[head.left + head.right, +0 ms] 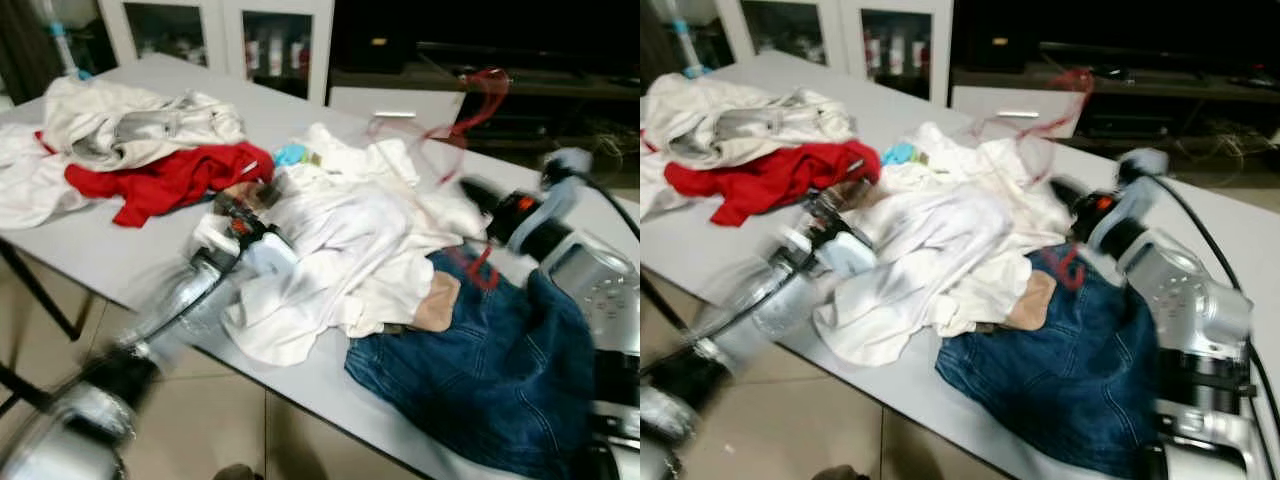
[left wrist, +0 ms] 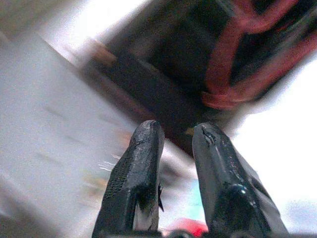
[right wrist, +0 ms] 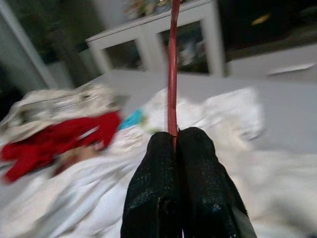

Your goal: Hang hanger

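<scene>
A thin red wire hanger (image 1: 470, 105) is held raised above the far side of the grey table (image 1: 110, 255), over the white crumpled garments (image 1: 340, 250); it is blurred in the head views, its hooked top reaching toward the dark shelving behind, and in the right wrist view it is seen as one narrow red rod (image 3: 173, 64) rising straight up from between the fingers; the right gripper (image 3: 177, 139) is pressed together, pinching that rod; the left gripper (image 2: 173, 131) is held with its two black fingers slightly spread and nothing between them, high over the white garments; blue denim jeans (image 1: 480, 370) lie at the near edge beside the right arm; a red cloth (image 1: 165, 180) and a cream jacket (image 1: 130, 120) lie at the left end.
</scene>
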### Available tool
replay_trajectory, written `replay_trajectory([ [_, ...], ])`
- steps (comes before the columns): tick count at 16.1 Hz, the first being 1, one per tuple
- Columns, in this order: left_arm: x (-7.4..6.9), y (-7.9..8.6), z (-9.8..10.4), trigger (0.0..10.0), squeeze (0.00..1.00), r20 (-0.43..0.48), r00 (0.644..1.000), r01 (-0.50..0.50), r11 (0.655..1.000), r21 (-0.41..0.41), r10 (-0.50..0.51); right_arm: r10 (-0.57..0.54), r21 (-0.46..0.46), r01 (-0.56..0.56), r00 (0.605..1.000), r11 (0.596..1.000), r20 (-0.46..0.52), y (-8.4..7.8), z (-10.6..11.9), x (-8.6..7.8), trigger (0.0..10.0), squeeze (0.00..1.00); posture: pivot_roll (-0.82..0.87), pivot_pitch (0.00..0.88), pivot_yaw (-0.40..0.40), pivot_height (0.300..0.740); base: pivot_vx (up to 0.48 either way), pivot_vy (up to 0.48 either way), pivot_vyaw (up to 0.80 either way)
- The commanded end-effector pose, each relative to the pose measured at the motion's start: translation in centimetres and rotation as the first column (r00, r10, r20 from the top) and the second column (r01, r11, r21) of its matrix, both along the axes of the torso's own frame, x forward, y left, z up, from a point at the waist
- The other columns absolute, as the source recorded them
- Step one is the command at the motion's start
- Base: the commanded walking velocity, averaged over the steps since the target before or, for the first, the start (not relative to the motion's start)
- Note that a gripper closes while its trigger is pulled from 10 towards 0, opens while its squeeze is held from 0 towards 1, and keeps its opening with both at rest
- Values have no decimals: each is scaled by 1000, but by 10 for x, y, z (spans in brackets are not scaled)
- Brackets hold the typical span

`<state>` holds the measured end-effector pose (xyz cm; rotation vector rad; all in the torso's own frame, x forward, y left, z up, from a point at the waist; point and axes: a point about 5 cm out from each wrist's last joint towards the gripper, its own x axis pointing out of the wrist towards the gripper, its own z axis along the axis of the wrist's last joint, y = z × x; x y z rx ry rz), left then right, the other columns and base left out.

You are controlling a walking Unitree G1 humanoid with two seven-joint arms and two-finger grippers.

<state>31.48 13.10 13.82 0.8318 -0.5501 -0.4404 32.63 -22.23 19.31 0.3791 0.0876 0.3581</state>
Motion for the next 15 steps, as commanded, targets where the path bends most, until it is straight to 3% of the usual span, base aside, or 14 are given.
replay_trajectory([
  [1,6,8,11,10000,0,-6,1000,6,1000,-16,-6,-51,-13,52,998,999,43,-9,10,1,0,0,-48,0,-51,740,0,0,0],
  [3,5,6,10,10000,0,-14,1000,18,1000,-4,-18,-48,-15,48,998,999,44,-8,10,1,0,0,-50,0,-49,740,0,0,0],
  [4,5,2,8,10000,0,-121,992,19,994,-105,-32,-43,-37,45,998,998,54,-6,9,0,0,0,-51,0,-47,740,0,0,0],
  [5,5,2,8,10000,0,-159,986,17,989,-146,-41,-45,-48,48,997,998,61,-6,9,-1,0,0,-51,0,-46,740,0,0,0],
  [6,6,3,8,10000,0,-275,957,12,963,-271,-89,-62,-120,75,992,990,114,-2,8,-2,0,0,-50,0,-46,740,0,0,0],
  [8,8,5,9,10000,0,-385,907,-33,882,-470,-172,-57,-215,101,978,971,199,7,5,-8,0,0,-48,0,-45,740,0,0,0],
  [9,10,6,11,10000,0,-427,883,-102,807,-582,-197,-45,-244,102,972,964,229,17,4,-13,1098,0,-49,0,-44,740,0,0,0],
  [10,10,6,12,10000,0,-443,870,-130,767,-628,-215,-44,-254,108,969,961,244,21,3,-16,4314,0,-49,0,-42,740,0,0,0],
  [11,8,3,11,10000,0,-474,843,-168,714,-679,-253,-56,-277,136,959,951,277,27,0,-21,10000,0,-51,0,-40,740,0,0,0],
  [13,3,-3,7,10000,0,-511,807,-200,676,-709,-296,-81,-316,191,941,929,330,32,-3,-26,10000,0,-54,0,-37,740,0,0,0],
  [15,-4,-11,4,10000,0,-543,781,-200,700,-686,-308,-90,-341,229,921,912,379,35,-3,-34,10000,0,-57,0,-33,740,0,0,0],
])
